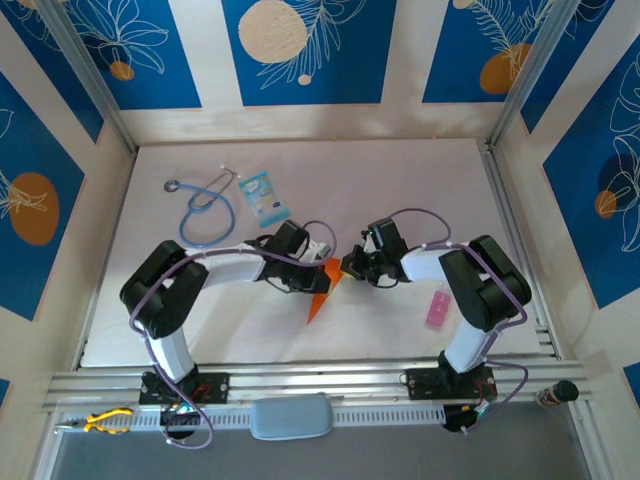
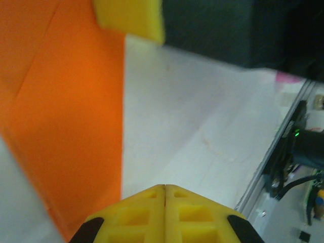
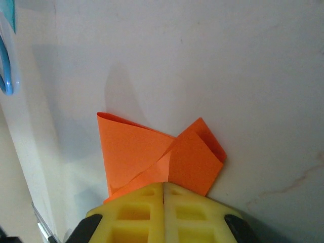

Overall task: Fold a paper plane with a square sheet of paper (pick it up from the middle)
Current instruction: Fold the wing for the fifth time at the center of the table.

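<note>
The bright orange sheet of paper (image 1: 319, 297) is folded into a pointed shape near the table's middle, its tip toward the near edge. In the right wrist view its folded flaps (image 3: 136, 152) fan out from my right gripper (image 3: 164, 183), which is shut on the paper's edge. My left gripper (image 2: 165, 186) is shut with nothing between its fingers; the orange paper (image 2: 66, 126) lies just beside it. The two grippers meet over the paper, the left (image 1: 322, 263) and the right (image 1: 348, 265) close together. One yellow finger of the right gripper (image 2: 129, 17) pokes in at the top of the left wrist view.
A blue stethoscope (image 1: 205, 210) and a light-blue packet (image 1: 264, 196) lie at the back left. A small pink strip (image 1: 437, 306) rests beside the right arm. A metal rail (image 1: 300, 380) runs along the near edge, and frame posts stand at the sides.
</note>
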